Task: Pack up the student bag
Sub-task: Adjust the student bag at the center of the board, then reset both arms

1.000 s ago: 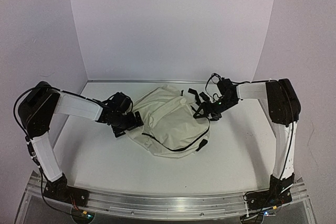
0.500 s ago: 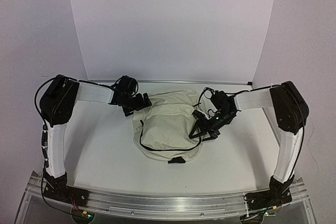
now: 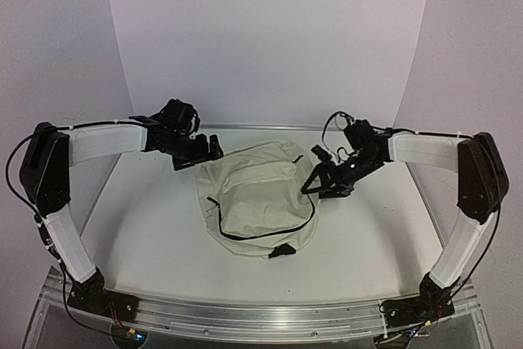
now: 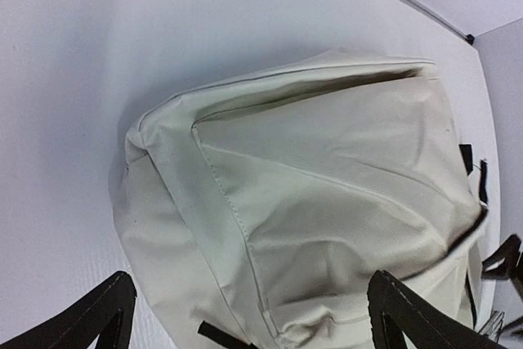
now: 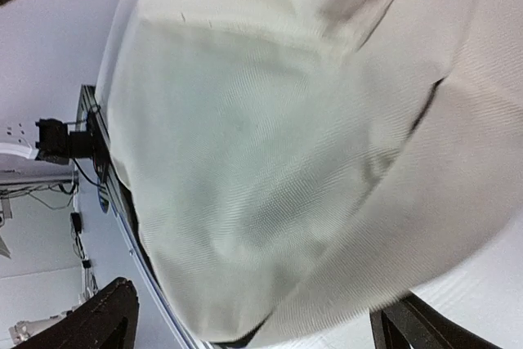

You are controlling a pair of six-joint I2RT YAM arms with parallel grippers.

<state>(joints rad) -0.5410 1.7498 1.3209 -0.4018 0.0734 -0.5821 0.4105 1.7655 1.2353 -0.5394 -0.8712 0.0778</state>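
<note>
Lying flat at the table centre, the bag bulges with its zipper drawn round. Left gripper hangs wide and empty off its far-left corner; right gripper, also wide, is lifting away over its right edge.

A white table stands before a pale backdrop.
</note>
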